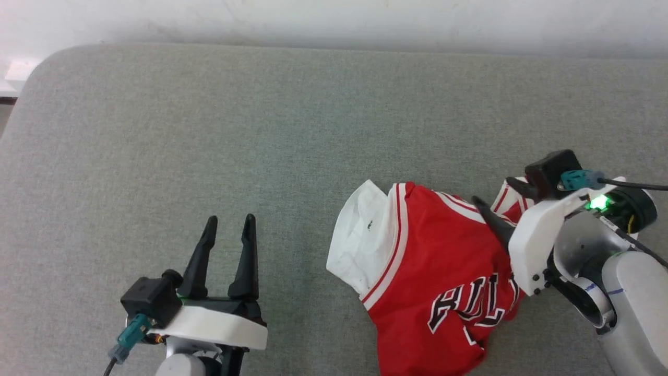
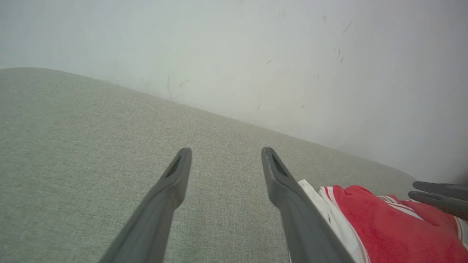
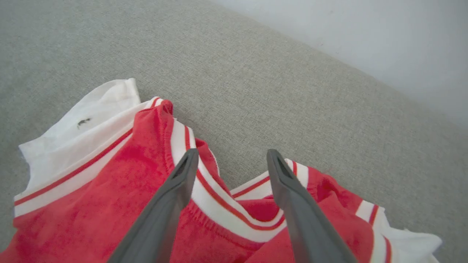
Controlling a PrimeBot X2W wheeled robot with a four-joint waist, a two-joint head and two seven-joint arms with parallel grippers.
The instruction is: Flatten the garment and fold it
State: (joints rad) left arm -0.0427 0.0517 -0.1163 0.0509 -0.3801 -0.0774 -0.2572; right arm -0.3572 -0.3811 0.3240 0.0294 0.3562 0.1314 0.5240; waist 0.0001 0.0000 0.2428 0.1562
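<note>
Hardly begun, I'd say: the garment [image 1: 433,261] lies bunched on the grey pad [image 1: 209,130], nothing flattened or folded yet. The right gripper [image 1: 491,190] hangs over its striped collar [image 3: 219,204], fingers spread and empty; the left gripper [image 1: 230,219] sits well to the garment's left, fingers wide too.
</note>
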